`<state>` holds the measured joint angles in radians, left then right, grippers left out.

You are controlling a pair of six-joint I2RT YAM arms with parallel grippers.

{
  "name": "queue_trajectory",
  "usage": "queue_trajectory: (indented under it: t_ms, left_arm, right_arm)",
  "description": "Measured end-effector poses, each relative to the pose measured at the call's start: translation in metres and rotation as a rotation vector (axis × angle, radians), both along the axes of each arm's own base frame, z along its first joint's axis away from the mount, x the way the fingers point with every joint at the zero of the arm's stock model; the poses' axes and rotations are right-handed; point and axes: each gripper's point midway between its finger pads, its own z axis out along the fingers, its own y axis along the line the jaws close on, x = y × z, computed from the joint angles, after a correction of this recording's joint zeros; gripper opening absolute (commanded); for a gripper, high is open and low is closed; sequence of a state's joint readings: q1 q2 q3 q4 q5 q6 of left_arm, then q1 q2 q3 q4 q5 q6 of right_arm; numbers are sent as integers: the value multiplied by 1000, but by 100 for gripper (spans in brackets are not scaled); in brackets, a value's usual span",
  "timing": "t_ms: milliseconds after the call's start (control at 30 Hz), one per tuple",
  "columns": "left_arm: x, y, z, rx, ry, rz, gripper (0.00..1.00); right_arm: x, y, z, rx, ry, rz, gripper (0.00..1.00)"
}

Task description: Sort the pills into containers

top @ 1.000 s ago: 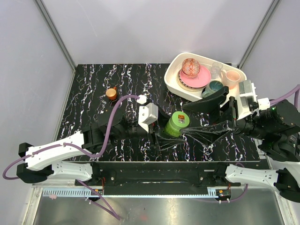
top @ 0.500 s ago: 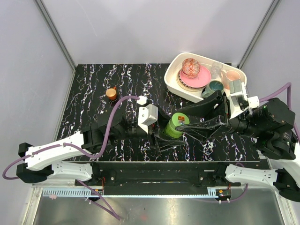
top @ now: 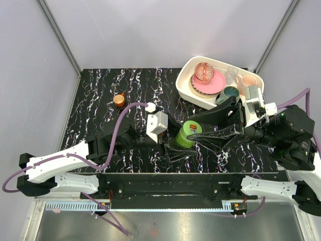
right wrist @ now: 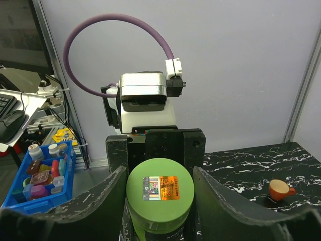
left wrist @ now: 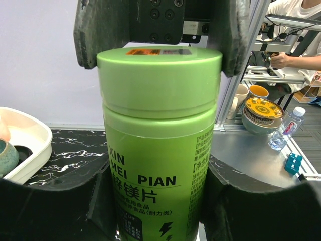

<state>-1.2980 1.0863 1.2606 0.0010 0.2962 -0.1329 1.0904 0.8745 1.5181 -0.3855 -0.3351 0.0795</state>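
A green bottle with a green lid is held above the table's middle. My left gripper is shut on its body; in the left wrist view both fingers press the bottle's sides. My right gripper reaches in from the right, and its fingers close on the lid. In the right wrist view they flank the lid and touch it. The dark pill box and the pills are not in view.
A small orange cup stands at the left back; it also shows in the right wrist view. A white tray with plates, bowls and cups sits at the back right. The right arm lies close in front of it.
My right gripper has closed further at the bottle and its fingers now sit round the lid. The left gripper keeps hold of the bottle; it has barely moved.
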Motion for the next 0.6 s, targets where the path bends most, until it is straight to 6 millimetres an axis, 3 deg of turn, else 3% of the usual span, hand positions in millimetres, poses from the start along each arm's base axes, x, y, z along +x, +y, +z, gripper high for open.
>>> queue_trajectory:
  t_ms: [467,600]
  left_arm:
    - [-2,1,2,-5,-2,-3,0]
    - [-1,2,2,-7,-1,-2,0]
  right_arm:
    - [-4,2,-1,-2,3,28,62]
    - [-4,3,-3,-5,9,30,68]
